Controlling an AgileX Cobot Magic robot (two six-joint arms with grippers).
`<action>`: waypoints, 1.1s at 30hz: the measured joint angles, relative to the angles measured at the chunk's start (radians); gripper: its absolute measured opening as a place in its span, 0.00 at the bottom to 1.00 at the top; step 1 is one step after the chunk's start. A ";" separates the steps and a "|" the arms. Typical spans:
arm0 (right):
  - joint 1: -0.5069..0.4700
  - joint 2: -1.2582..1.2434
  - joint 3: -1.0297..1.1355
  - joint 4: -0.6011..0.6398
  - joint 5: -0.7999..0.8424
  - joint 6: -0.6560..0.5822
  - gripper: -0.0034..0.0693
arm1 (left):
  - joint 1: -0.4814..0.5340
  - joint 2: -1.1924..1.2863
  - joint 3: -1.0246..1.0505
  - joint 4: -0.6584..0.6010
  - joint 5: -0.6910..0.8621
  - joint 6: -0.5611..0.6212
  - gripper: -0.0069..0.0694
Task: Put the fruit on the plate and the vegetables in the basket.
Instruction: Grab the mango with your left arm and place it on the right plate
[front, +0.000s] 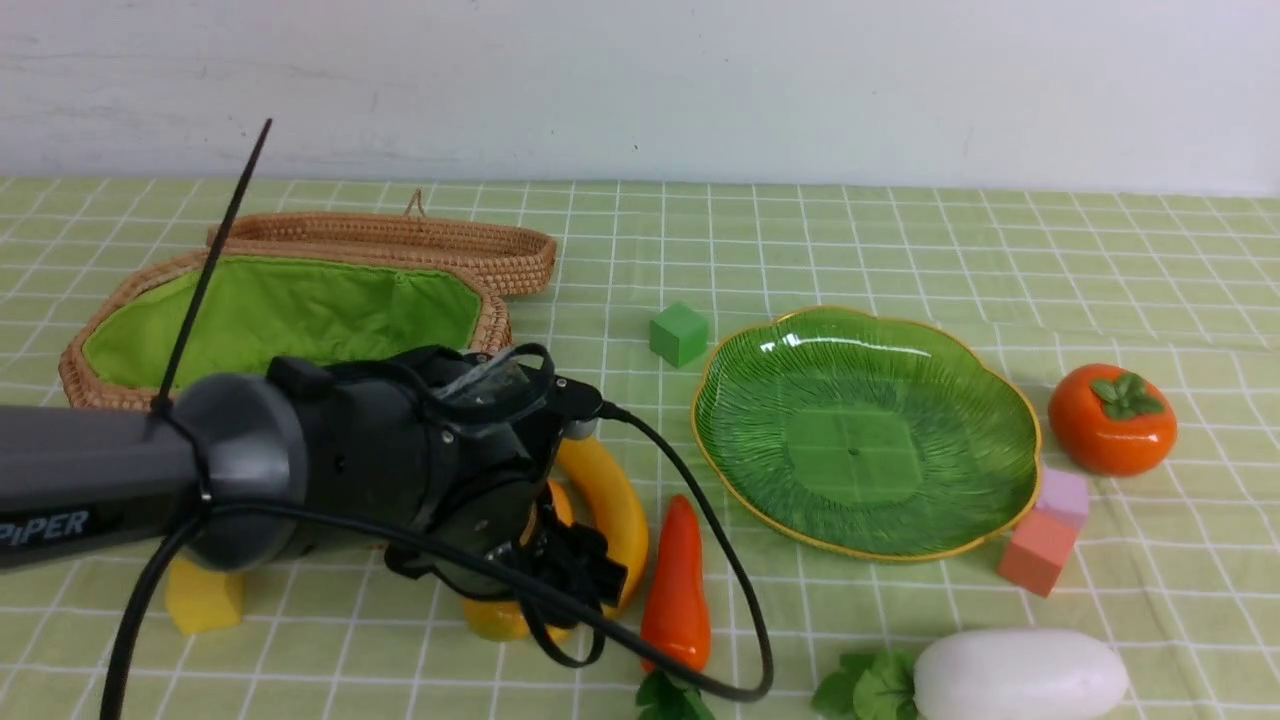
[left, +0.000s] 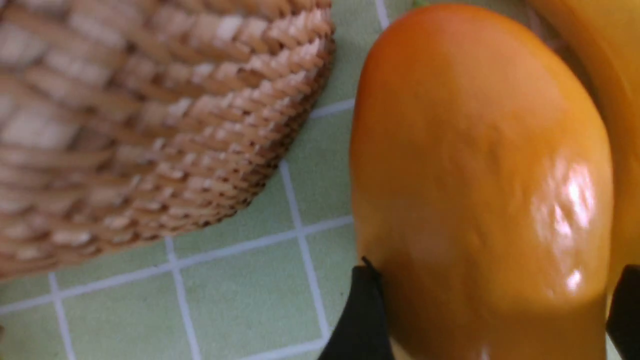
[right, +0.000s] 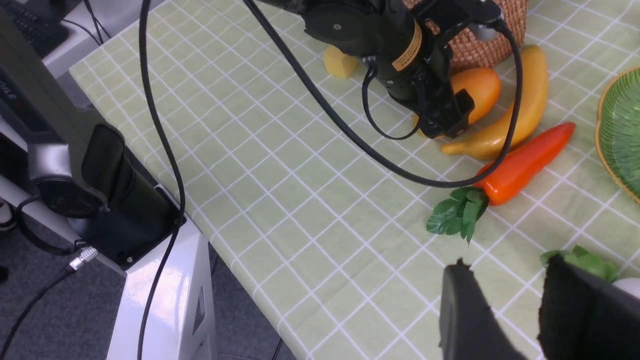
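**Left pincer straddles the mango beside the basket**

Nearest the robot, a white toy radish with green leaves (front: 1015, 675) lies on the cloth. The right gripper (right: 505, 270) hangs high above the table, its dark jaws a narrow gap apart with nothing between them. Next lies a glossy orange carrot with a green top (front: 677, 590), crossed in the front view by the left arm's black cable (front: 738, 575). A small yellow cube (front: 203, 600) sits off to the left.

The left gripper (left: 495, 267) is down at the yellow-orange toy mango (left: 480, 175), jaws spread wide, one on either side of it. The mango rests on the cloth between the curved yellow banana (front: 615, 500) and the basket's wall, and the arm hides most of it from the front.

Farther on, a salmon cube (front: 1037, 552) and a lilac cube (front: 1063, 497) sit just beside the shallow green glass plate with a scalloped gold rim (front: 860, 430). The round orange-red persimmon with a green calyx (front: 1112, 418) stands to the plate's right, and a green cube (front: 679, 334) at its far left.

The oblong brown wicker basket with bright green lining (front: 75, 365) stands far left, with its wicker lid (front: 400, 240) behind it. A pale green checked tablecloth (front: 900, 240) runs back to a white wall (front: 700, 80).
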 joint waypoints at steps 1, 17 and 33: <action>0.000 0.000 0.000 0.000 0.001 0.000 0.37 | 0.000 0.008 0.000 0.002 -0.010 -0.002 0.87; 0.000 0.000 0.000 0.000 0.001 0.000 0.37 | 0.000 0.051 -0.010 0.053 -0.002 -0.009 0.76; 0.000 0.000 0.000 -0.220 -0.151 0.069 0.37 | -0.180 -0.210 -0.009 0.031 0.189 0.018 0.76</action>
